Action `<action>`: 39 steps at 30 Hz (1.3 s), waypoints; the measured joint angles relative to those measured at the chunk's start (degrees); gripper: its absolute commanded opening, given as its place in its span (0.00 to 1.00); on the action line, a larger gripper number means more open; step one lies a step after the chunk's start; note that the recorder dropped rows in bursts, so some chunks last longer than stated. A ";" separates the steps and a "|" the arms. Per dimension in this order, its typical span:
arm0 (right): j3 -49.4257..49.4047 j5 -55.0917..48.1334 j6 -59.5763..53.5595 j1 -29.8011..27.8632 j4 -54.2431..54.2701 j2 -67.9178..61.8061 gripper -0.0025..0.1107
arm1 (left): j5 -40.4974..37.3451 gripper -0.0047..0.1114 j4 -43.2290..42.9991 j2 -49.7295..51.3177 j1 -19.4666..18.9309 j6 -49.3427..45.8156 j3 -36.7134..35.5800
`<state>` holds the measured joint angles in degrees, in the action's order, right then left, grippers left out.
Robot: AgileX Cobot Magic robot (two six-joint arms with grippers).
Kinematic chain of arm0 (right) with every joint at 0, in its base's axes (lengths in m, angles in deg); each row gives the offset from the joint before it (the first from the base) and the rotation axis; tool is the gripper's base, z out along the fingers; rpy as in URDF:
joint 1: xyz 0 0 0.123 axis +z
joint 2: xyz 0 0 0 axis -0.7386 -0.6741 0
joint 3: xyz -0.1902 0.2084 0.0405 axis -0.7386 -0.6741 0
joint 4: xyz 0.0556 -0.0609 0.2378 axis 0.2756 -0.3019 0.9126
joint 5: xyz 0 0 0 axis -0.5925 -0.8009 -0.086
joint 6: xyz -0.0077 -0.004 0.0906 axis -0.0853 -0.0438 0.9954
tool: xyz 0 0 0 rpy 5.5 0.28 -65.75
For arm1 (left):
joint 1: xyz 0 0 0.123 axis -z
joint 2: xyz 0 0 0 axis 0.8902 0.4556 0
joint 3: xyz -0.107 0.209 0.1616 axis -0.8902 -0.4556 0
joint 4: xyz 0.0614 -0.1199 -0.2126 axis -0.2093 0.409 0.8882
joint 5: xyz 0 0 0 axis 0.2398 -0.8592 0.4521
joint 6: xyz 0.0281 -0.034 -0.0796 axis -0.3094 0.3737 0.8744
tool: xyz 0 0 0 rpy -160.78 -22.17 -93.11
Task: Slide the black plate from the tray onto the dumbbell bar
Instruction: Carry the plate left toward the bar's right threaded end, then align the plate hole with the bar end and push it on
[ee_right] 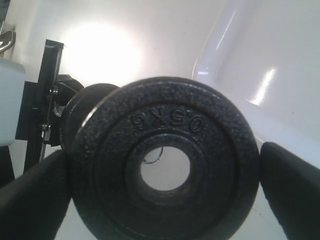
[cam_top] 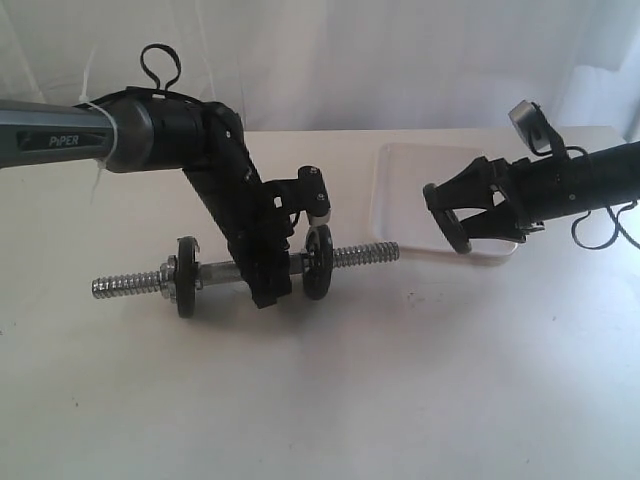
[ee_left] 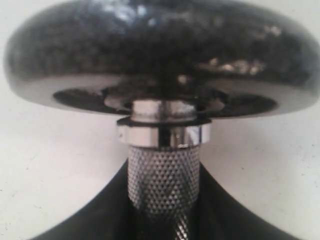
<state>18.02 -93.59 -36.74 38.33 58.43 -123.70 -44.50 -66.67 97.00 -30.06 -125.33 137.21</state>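
The right pincer [cam_top: 450,218] was clamped across the rim of the black plate [ee_right: 165,165], a finger at either edge, the disc standing on edge and clear of the counter [cam_top: 400,390]. Risky hold, to my eye: with only a rounded rim gripped, the disc could pivot or slip once it met the rod. The dumbbell bar [cam_top: 365,254] lay off at the plate's nine o'clock, its free threaded end pointing that way, the two well apart. The left pincer [cam_top: 268,285] was closed on the bar's knurled middle, between two fitted discs [cam_top: 318,262]. Should the hole come in off-line, it would likely snag on the threads and shove the bar askew. The plate looked pebbled and dull black, with raised lettering above a round centre hole. It hung over the tray [cam_top: 410,175] near its six o'clock edge.
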 measured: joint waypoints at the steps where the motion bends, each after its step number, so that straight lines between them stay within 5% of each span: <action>1: 0.00 0.00 -0.09 0.12 0.00 0.00 0.02 | -0.01 0.04 0.43 0.10 0.00 -0.47 0.00; 26: 0.00 0.03 -0.28 1.28 2.93 1.14 0.02 | 10.81 0.04 9.79 0.88 -1.59 -9.19 -0.42; 39: 0.00 0.03 -0.51 1.28 4.23 2.96 0.02 | 8.65 0.04 33.23 0.88 -5.03 -30.72 -0.87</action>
<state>18.02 -93.55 -37.25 39.61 62.65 -120.74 -35.84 -33.44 97.88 -35.09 -156.05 136.34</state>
